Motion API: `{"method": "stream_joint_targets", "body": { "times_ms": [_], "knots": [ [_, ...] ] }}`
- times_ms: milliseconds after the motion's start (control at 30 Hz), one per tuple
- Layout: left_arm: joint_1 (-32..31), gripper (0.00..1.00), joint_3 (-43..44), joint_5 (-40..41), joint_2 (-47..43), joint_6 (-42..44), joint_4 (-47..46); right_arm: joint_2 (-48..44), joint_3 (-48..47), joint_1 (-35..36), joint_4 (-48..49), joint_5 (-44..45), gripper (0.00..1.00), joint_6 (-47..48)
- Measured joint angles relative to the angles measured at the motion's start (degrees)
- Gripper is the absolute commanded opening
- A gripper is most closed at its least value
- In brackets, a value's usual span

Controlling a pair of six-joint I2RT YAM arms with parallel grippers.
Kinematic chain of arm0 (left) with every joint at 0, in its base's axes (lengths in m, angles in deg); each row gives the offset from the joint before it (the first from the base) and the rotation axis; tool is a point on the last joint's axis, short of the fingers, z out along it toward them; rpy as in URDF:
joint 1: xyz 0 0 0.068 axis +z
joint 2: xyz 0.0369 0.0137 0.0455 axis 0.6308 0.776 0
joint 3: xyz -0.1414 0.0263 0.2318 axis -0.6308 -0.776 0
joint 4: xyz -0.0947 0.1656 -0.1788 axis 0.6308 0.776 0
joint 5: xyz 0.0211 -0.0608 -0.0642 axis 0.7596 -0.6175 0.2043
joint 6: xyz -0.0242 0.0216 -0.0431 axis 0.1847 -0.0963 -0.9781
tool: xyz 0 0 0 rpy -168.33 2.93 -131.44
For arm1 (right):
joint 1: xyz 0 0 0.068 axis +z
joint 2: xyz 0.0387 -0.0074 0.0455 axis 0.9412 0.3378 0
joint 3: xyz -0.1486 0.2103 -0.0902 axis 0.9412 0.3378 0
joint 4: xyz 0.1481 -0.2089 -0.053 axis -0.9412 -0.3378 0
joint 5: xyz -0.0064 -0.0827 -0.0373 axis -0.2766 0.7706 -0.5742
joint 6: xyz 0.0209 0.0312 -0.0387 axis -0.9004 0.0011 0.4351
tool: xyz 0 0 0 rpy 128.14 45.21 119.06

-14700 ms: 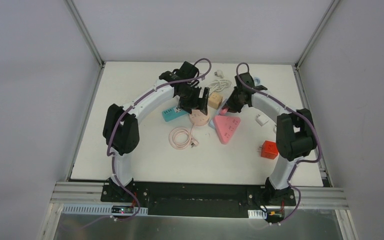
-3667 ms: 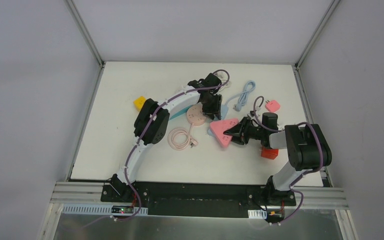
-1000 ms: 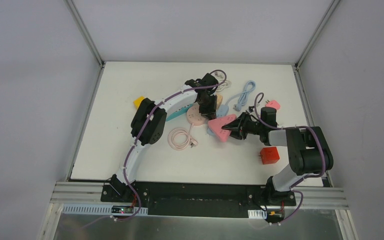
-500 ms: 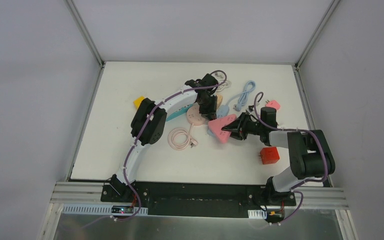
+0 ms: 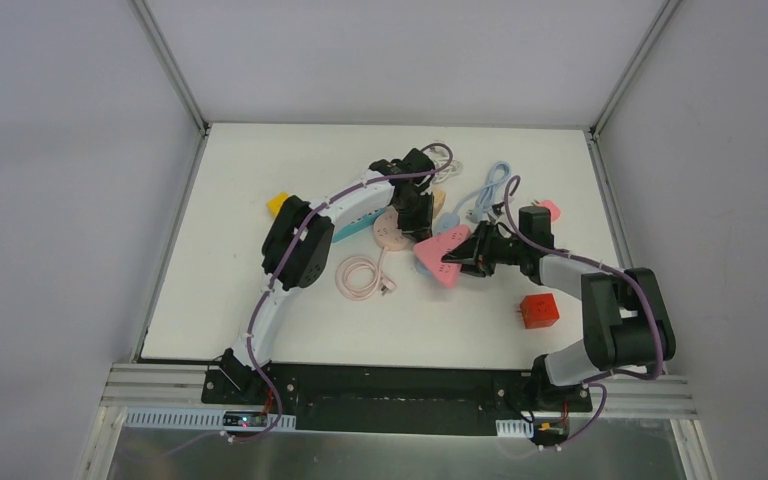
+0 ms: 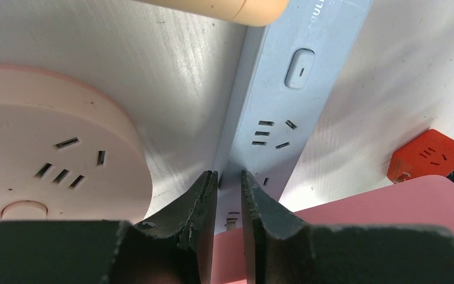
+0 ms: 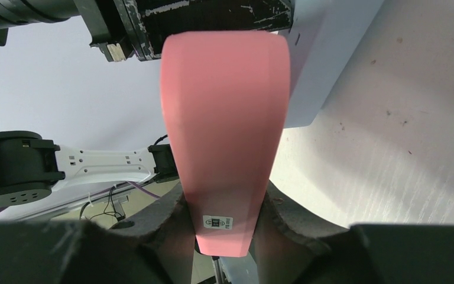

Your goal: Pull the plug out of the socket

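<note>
The white table [image 5: 220, 290] carries a scatter of sockets, cords and plugs, most of them gathered toward its far middle. The left arm [image 5: 340, 205] stretches out over that cluster, and the right arm [image 5: 565, 270] reaches in low from the right side.

The task's socket, a pink triangular socket [image 5: 436, 256], is clamped by its edge in the right gripper [image 7: 221, 204], one finger pressed on each flat face. It sits tilted, one corner over the grey-blue strip [image 6: 284, 100]. Whether a plug sits in it I cannot tell.

The left gripper [image 6: 229, 177] is clenched on nothing, with only a thin slit between its fingers. Its tips hang just over the strip's long edge, next to a set of slots.

A round pink socket [image 5: 388, 232] lies just left of the strip. A teal strip [image 5: 353, 226] shows under the left arm. The round socket's pink cord [image 5: 360, 275] lies coiled nearer the arms' bases. A pale blue cable [image 5: 488, 190] snakes toward the far right.

A red cube [image 5: 538, 311] sits apart on the right. A yellow cube [image 5: 279, 204] lies at the left. A small pink plug [image 5: 550, 209] rests loose near the right edge.
</note>
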Motion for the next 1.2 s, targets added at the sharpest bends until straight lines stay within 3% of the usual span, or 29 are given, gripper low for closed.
{"method": "stream_joint_targets", "body": {
  "times_ms": [333, 667, 867, 1033, 1200],
  "knots": [
    [0.13, 0.24, 0.11, -1.16, -0.02, 0.02, -0.26, -2.45, 0.00, 0.11, -0.13, -1.27, 0.00, 0.11],
    [1.25, 0.39, 1.99, -1.64, -2.14, 0.61, 3.04, -17.55, -0.04, -1.70, -7.04, 1.88, 0.00, 2.19],
    [4.46, 0.50, 2.75, 0.02, -9.53, 0.92, 4.04, -24.22, -0.20, -6.88, -14.51, 2.71, 0.00, 2.69],
    [7.04, 0.69, 0.96, 5.57, -18.71, 2.80, 5.33, -22.67, -3.23, -9.25, -22.73, 18.16, 0.00, 2.89],
    [8.41, 0.81, -4.15, 11.58, -27.91, 5.33, 5.95, -17.77, -4.46, -10.29, -26.67, 25.59, 0.05, 2.45]
  ]
}}
